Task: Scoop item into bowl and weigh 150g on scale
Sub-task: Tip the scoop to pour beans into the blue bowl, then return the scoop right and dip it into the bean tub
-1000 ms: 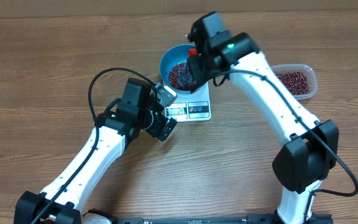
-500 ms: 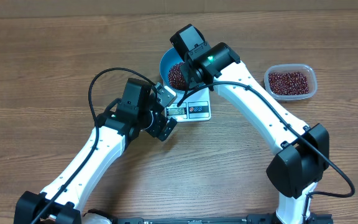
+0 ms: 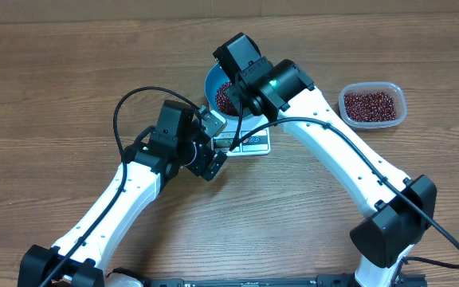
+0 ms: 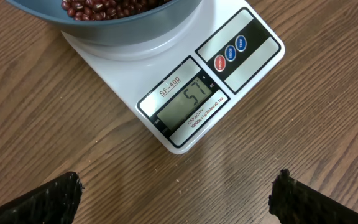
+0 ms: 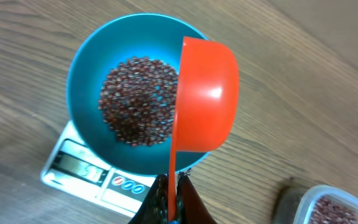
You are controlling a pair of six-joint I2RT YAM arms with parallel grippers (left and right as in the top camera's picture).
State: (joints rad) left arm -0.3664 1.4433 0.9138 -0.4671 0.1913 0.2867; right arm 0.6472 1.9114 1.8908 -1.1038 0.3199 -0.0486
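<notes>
The blue bowl [image 5: 82, 74] stands on the white scale [image 4: 185, 81] and holds a heap of dark red beans [image 5: 135, 109]. The scale's display reads 57 in the left wrist view. My right gripper [image 5: 171, 194] is shut on the thin handle of an orange scoop [image 5: 207, 93]. The scoop is turned on its side over the bowl's right rim. In the overhead view the right wrist covers part of the bowl [image 3: 213, 80] and hides the scoop. My left gripper [image 4: 179, 190] hangs open over bare table just in front of the scale, fingers [image 4: 48, 199] wide apart with nothing between them.
A clear plastic tub [image 3: 371, 105] with more beans sits to the right of the scale on the wooden table. The left arm's black cable [image 3: 126, 108] loops over the table to the left of the scale.
My right arm has risen a little and turned over the bowl. The left arm has not moved.
</notes>
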